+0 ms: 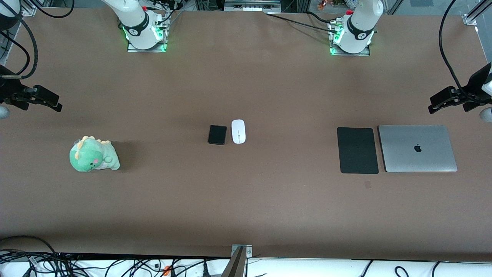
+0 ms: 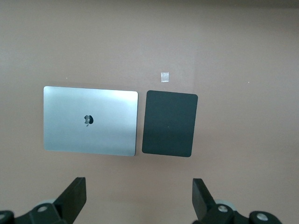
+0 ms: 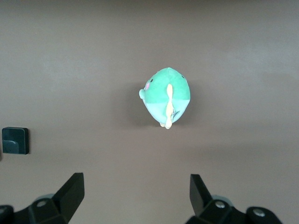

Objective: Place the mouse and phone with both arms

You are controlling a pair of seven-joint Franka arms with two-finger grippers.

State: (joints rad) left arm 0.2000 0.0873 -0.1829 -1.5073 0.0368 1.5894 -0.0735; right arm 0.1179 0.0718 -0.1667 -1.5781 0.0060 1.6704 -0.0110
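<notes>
The white oval mouse [image 1: 238,131] and the small black phone [image 1: 217,134] lie side by side at the middle of the table, the phone toward the right arm's end. The whole phone [image 3: 15,140] also shows in the right wrist view. My left gripper [image 1: 433,105] [image 2: 138,196] hangs open high over the left arm's end of the table, above bare table beside the laptop and mouse pad. My right gripper [image 1: 57,103] [image 3: 135,193] hangs open over the right arm's end, above bare table beside the plush toy. Neither holds anything.
A flat black mouse pad [image 1: 357,150] [image 2: 169,123] lies beside a closed silver laptop [image 1: 418,148] [image 2: 91,120] toward the left arm's end. A green plush dinosaur [image 1: 94,154] [image 3: 166,95] sits toward the right arm's end. A small tape patch [image 1: 368,184] marks the table near the pad.
</notes>
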